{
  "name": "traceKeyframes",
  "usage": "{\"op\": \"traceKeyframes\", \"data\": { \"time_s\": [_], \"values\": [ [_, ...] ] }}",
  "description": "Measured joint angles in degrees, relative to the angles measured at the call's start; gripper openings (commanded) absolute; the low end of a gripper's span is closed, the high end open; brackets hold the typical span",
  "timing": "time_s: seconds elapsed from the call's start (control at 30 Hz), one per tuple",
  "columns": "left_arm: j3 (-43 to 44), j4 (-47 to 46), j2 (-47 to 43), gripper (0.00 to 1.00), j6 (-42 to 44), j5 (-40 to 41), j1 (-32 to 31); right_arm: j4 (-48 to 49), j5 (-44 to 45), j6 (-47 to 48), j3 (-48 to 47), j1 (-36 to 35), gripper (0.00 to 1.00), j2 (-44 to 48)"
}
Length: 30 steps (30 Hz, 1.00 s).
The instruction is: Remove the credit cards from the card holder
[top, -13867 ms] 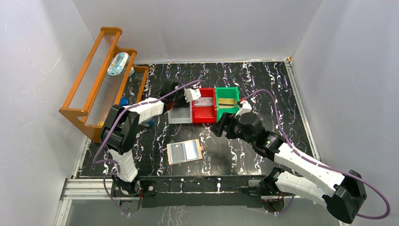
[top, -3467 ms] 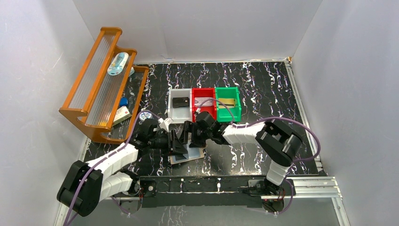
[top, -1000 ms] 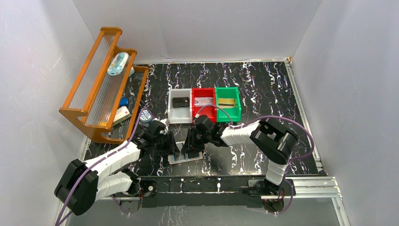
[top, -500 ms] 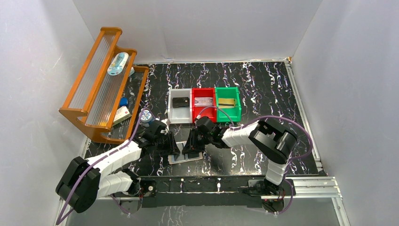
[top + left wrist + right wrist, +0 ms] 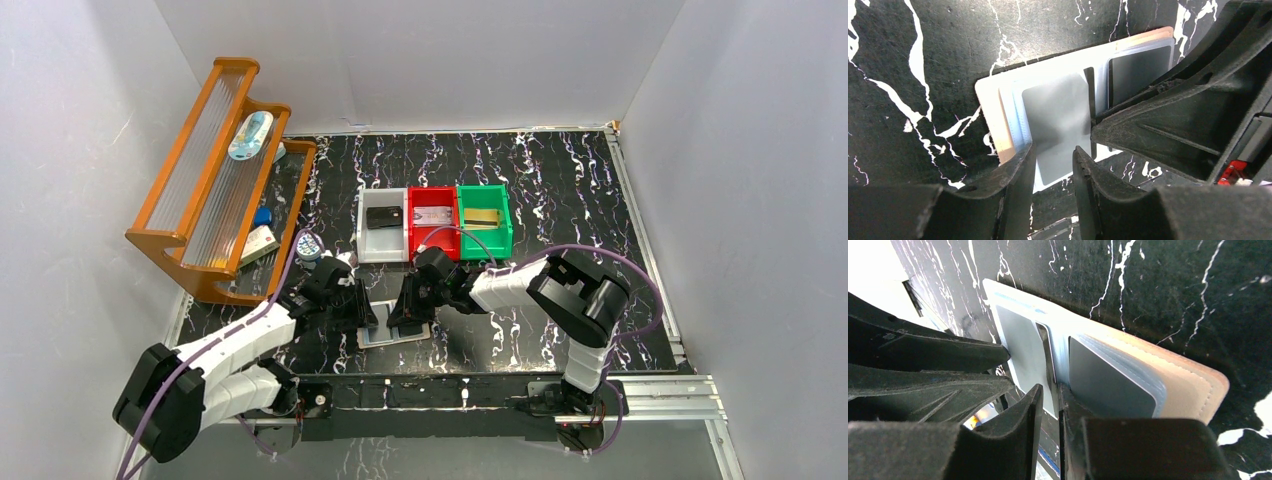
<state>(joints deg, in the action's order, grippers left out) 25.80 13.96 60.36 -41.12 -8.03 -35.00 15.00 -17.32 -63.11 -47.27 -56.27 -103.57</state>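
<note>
The tan card holder (image 5: 388, 333) lies open and flat near the table's front edge, between both grippers. In the left wrist view its pale blue pockets (image 5: 998, 100) hold a grey credit card (image 5: 1058, 110) on one page and another credit card (image 5: 1138, 70) on the other. My left gripper (image 5: 1054, 157) is open, and its fingers rest on the near edge of that page. My right gripper (image 5: 1050, 392) stands at the holder's middle fold, its jaws a narrow slit apart beside the inner edge of a grey card (image 5: 1020, 345). Whether they pinch it is hidden.
Behind the holder stand a grey bin (image 5: 380, 246) with a black card, a red bin (image 5: 432, 243) and a green bin (image 5: 485, 243), each with a card. An orange wooden rack (image 5: 200, 170) fills the left side. A small round object (image 5: 308, 246) lies by it.
Both arms are now low over the card holder. The left gripper has moved far toward the table's front edge. The holder has not moved.
</note>
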Motion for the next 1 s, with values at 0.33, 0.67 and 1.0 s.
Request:
{"op": "traceKeyframes", "data": {
  "time_s": [0.33,0.67,1.0],
  "values": [
    [0.2,-1.75,3.28,0.25,0.87,-1.16,0.57,0.74,-0.81,-0.15,0.26,0.15,0.25,0.0],
    [0.11,-2.03,3.1,0.21,1.29,-1.53,0.74,5.16,-2.56,-1.88,2.49,1.05,0.07,-0.63],
    [-1.01,-3.15,1.77,0.21,1.27,-1.53,0.74,5.86,-2.14,-2.01,3.45,1.14,0.03,-0.2]
  ]
}}
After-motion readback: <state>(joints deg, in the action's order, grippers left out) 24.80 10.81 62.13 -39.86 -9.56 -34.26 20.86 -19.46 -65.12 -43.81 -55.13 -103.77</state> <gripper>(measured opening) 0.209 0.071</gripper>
